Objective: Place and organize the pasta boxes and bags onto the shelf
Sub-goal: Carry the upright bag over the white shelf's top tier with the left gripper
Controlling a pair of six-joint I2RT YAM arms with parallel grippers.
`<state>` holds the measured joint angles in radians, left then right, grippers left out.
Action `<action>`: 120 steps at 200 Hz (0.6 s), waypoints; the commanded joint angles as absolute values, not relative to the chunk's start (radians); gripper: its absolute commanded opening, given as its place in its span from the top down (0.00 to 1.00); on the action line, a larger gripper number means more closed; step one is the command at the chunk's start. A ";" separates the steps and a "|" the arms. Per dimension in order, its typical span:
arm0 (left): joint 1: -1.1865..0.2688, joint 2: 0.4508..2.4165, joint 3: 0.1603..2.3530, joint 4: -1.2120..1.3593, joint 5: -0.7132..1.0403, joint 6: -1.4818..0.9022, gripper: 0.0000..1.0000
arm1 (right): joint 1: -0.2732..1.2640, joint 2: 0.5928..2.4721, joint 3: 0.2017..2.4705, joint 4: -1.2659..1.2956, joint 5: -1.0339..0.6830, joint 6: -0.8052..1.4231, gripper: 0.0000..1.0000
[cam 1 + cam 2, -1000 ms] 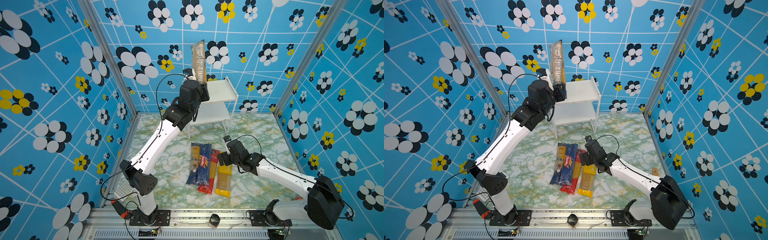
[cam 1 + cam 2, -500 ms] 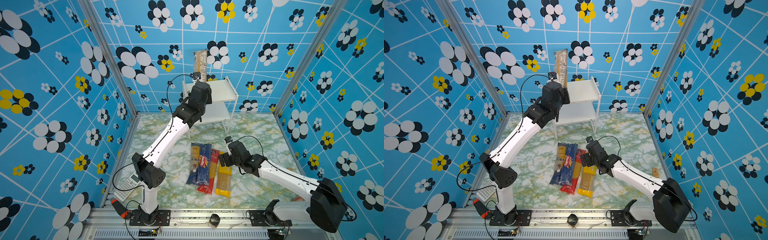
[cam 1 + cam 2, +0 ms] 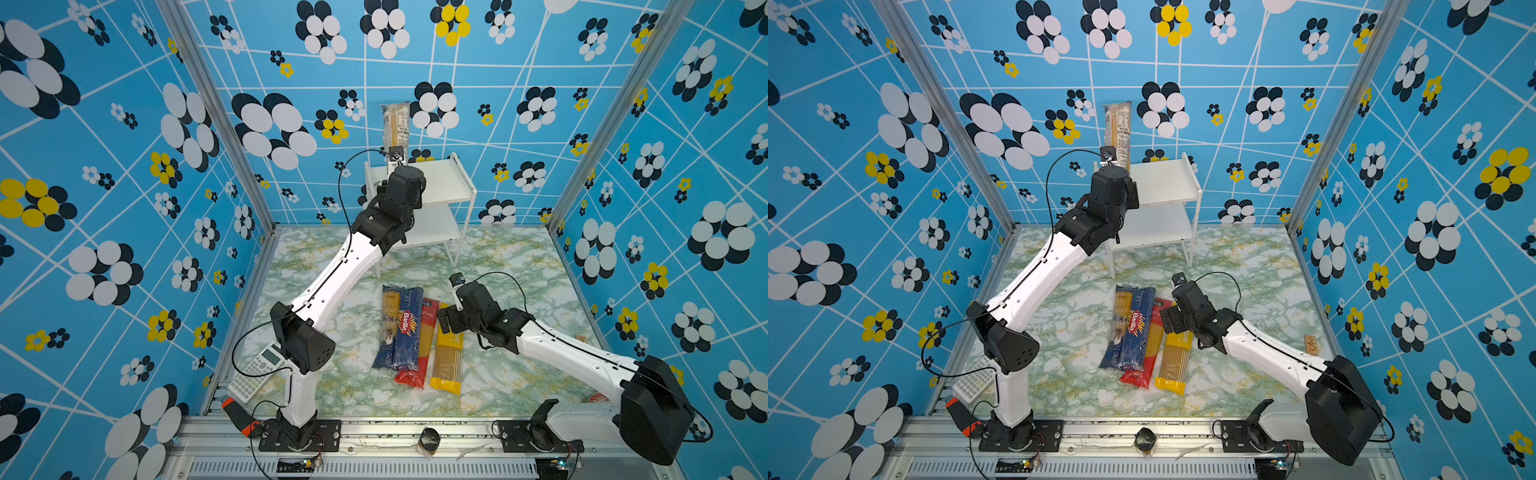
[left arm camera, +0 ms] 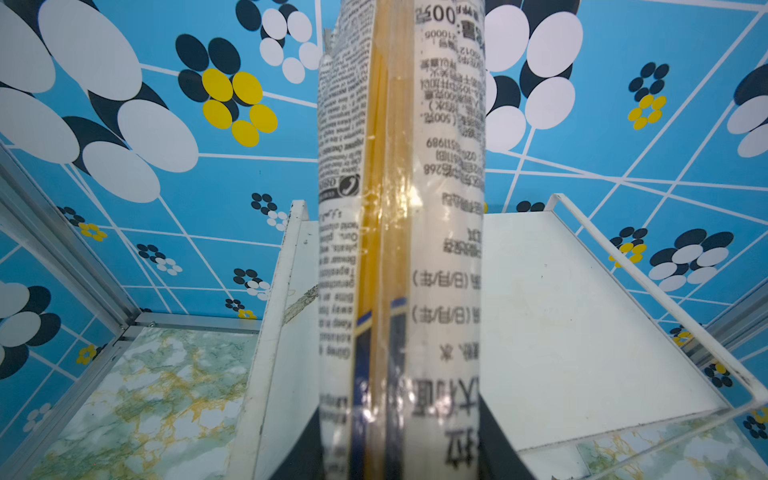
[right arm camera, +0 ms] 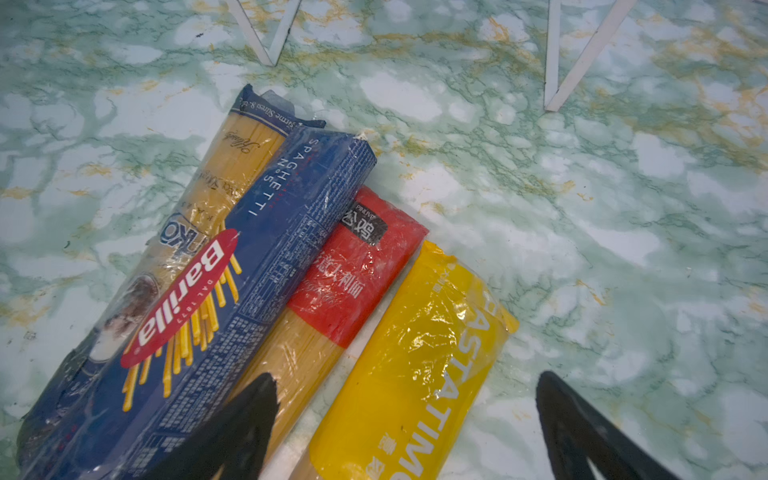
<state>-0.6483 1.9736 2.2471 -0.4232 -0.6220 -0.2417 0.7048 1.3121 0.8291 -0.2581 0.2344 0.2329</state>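
Observation:
My left gripper point(image 4: 399, 449) is shut on the lower end of a clear spaghetti bag point(image 3: 396, 124) printed with text. The bag stands upright over the left part of the top board of the white shelf point(image 3: 444, 183), seen in both top views point(image 3: 1118, 124). In the left wrist view the bag point(image 4: 399, 187) fills the middle, with the shelf board point(image 4: 561, 311) behind it. Several packs lie side by side on the table: a clear/dark-blue bag point(image 3: 388, 324), the Barilla pack point(image 5: 232, 291), a red-ended bag point(image 5: 357, 266) and a yellow-ended bag point(image 5: 415, 365). My right gripper point(image 5: 405, 378) hangs open over the yellow-ended bag.
A grey calculator point(image 3: 255, 370) lies by the left arm's base, with an orange-handled tool point(image 3: 239, 417) on the front rail. A small wooden block point(image 3: 1310, 345) and a red-lidded tin point(image 3: 598, 399) sit near the right wall. The shelf's thin legs point(image 5: 266, 41) stand just beyond the packs.
The left arm has lowered the upright bag a little, keeping it over the shelf's top board. The right gripper has hardly moved.

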 commanded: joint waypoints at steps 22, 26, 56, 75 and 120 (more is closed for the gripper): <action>-0.643 1.957 2.303 -0.292 -0.696 -0.218 1.00 | 0.711 1.325 0.828 -0.264 0.235 0.252 0.01; -0.643 1.956 2.301 -0.289 -0.700 -0.216 1.00 | 0.712 1.326 0.828 -0.264 0.235 0.253 0.01; -0.643 1.962 2.283 -0.279 -0.731 -0.203 1.00 | 0.712 1.328 0.830 -0.267 0.234 0.253 0.01; -0.643 1.969 2.283 -0.282 -0.744 -0.200 1.00 | 0.712 1.328 0.829 -0.268 0.233 0.254 0.01; -0.638 1.985 2.278 -0.286 -0.761 -0.198 0.99 | 0.712 1.327 0.830 -0.275 0.230 0.259 0.01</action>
<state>-0.6476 1.9907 2.2471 -0.4408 -0.6983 -0.2153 0.7048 1.3167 0.8291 -0.2584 0.2344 0.2447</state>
